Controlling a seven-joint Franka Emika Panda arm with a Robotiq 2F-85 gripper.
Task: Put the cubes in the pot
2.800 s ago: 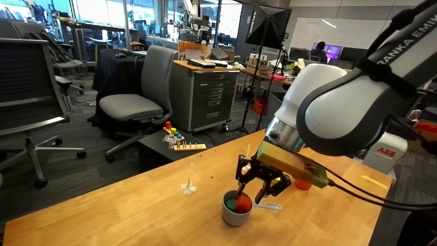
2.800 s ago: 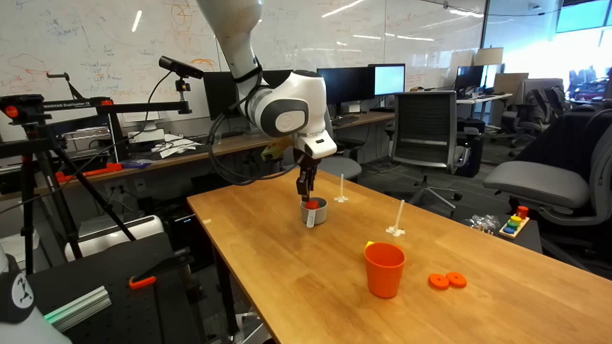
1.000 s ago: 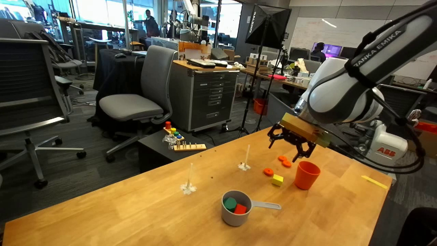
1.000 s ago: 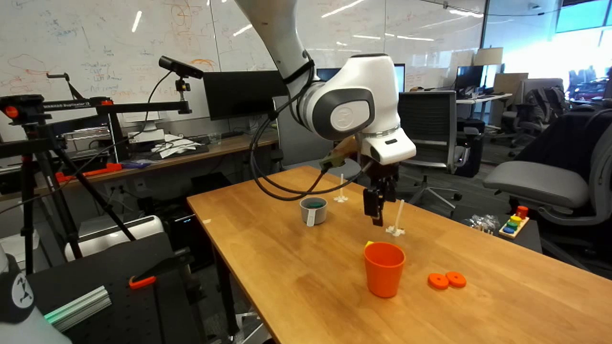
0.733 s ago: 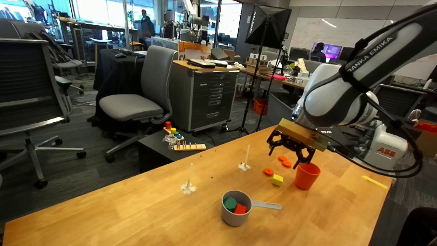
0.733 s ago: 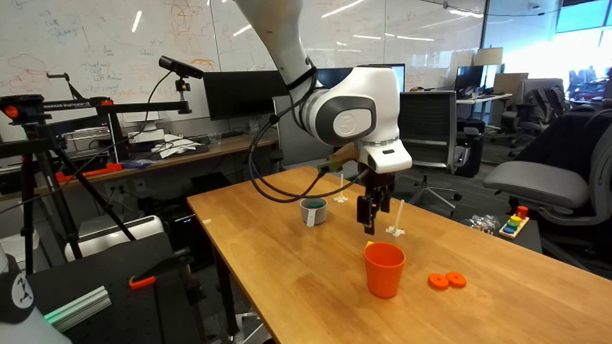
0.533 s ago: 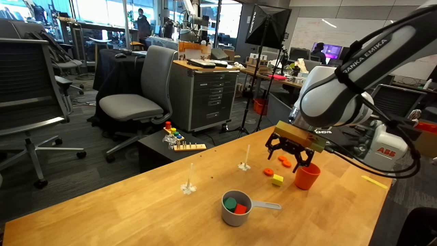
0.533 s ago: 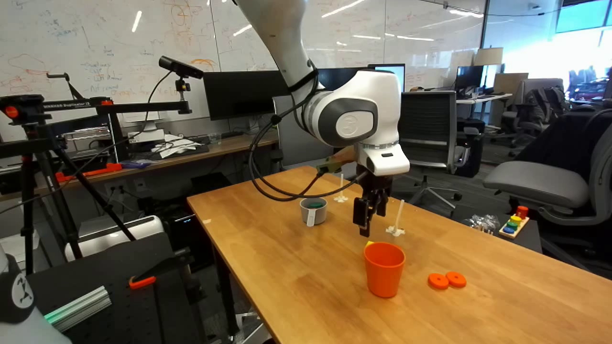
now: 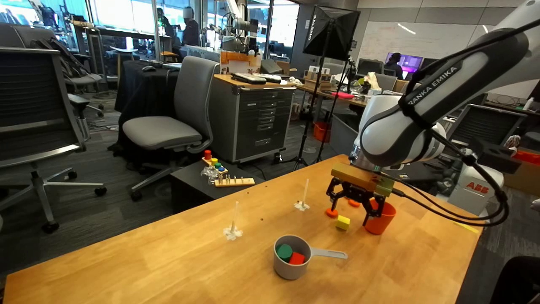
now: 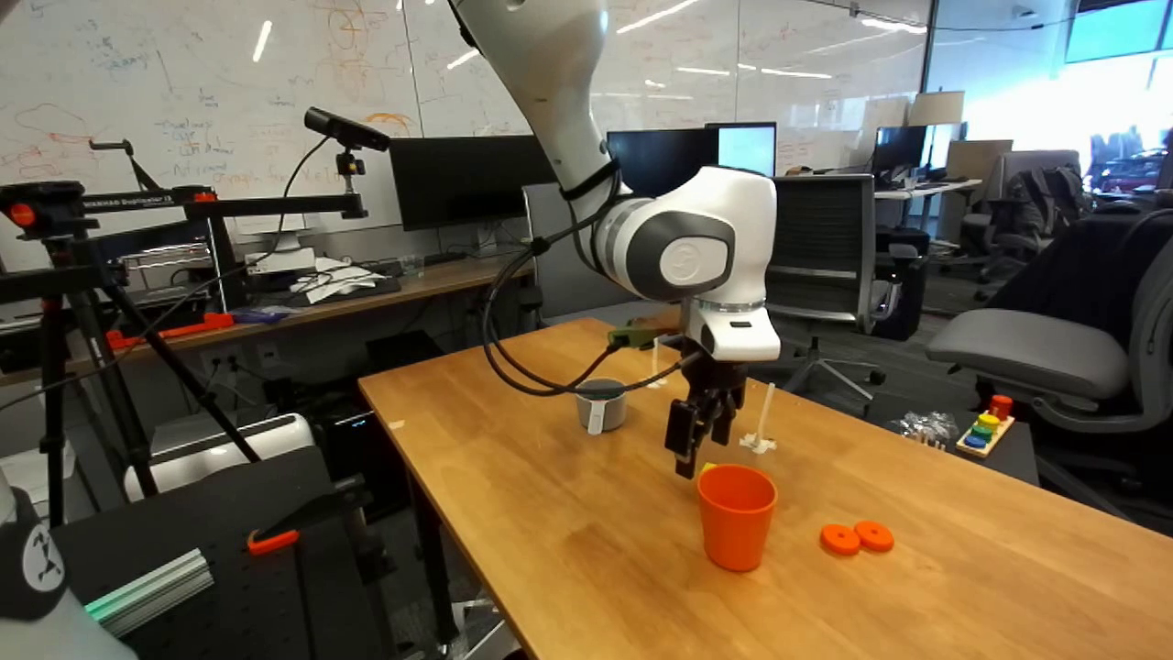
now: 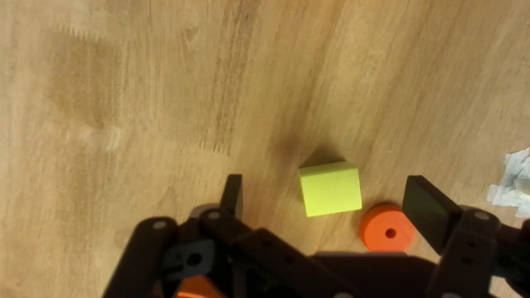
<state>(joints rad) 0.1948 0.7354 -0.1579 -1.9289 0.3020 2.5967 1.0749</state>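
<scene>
In an exterior view the pot (image 9: 291, 270) stands on the table (image 9: 160, 257), its handle (image 9: 331, 253) to the right, with two blocks (image 9: 297, 258) in it. A third block (image 9: 343, 223) lies behind and to the right of the pot, a disc (image 9: 331, 213) just behind it to the left, the cup (image 9: 382, 222) to its right. One post (image 9: 234, 218) stands behind the pot to its left, another post (image 9: 304, 196) further back. The gripper (image 9: 349, 216) hangs above the table, near the third block.

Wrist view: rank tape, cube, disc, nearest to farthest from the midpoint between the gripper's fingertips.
1. Cube: framed between the fingers.
2. Disc: lower right of the cube.
3. Tape: at the picture's right edge.
</scene>
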